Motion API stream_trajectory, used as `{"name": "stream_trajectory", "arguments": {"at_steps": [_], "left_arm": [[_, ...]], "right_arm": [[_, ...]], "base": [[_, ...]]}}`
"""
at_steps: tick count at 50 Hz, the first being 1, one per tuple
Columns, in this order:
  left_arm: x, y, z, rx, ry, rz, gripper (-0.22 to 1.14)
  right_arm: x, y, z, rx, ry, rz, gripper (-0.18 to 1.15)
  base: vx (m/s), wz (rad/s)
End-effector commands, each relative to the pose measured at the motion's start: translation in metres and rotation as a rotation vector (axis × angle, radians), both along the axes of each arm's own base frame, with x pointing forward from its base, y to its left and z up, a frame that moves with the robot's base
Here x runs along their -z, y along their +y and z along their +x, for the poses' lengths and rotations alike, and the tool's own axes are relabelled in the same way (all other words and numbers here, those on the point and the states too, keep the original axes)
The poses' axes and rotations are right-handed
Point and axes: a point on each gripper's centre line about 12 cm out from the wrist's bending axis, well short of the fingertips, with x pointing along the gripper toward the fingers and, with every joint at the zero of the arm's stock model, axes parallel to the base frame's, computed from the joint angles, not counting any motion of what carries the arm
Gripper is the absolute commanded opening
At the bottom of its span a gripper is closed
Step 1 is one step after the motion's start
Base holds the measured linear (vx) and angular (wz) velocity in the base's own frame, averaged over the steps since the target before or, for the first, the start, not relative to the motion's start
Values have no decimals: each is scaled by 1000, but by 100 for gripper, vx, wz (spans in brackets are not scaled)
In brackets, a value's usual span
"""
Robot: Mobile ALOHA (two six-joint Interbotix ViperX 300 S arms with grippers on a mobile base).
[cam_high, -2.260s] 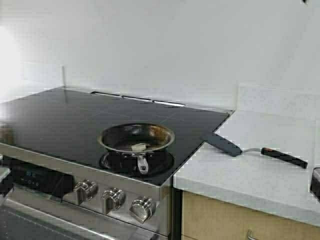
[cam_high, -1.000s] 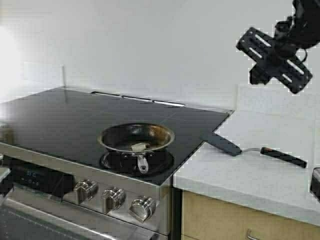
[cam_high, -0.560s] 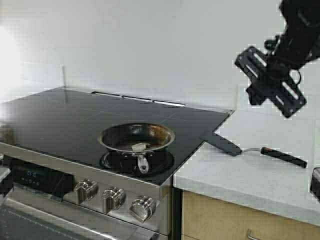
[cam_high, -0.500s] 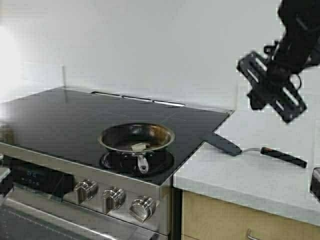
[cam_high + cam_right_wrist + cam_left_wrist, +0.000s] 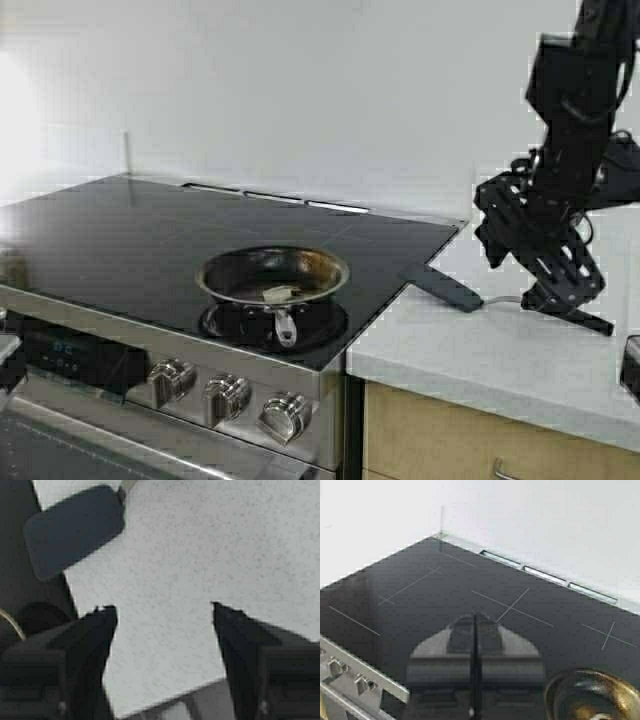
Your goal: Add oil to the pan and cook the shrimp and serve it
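The pan sits on the front burner of the black stovetop, handle toward me, and its rim also shows in the left wrist view. The shrimp lies pale and curled inside the pan near its front. My right gripper hangs open low over the white counter, just above a black spatula. In the right wrist view the right gripper has only bare counter between its fingers, and the spatula's blade lies beyond them. My left gripper is shut and empty, held over the stove's left front. The oil is out of view.
The black glass stovetop has knobs along its front panel. The white counter adjoins the stove on the right, above a wooden drawer. A white wall stands behind both.
My right arm entered from the upper right and dropped to just above the spatula on the counter. The pan, shrimp and spatula have not moved.
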Motion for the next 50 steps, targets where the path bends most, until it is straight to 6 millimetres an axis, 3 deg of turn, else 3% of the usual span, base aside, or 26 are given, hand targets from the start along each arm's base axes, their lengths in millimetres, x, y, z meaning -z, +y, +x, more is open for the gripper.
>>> {"name": "stream_trajectory", "arguments": {"at_steps": [1, 10, 23, 50], "left_arm": [[-7, 0, 2, -1, -18, 2, 3], [-7, 0, 2, -1, -18, 2, 3], [-7, 0, 2, -1, -18, 2, 3], [-7, 0, 2, -1, -18, 5, 3]], "right_arm": [[-9, 7, 12, 6, -128, 60, 91], [16, 8, 13, 122, -137, 207, 91], [45, 2, 19, 156, -149, 202, 91], [71, -17, 86, 197, -157, 362, 91]], "base": [[0, 0], [0, 0], [0, 0], [0, 0]]}}
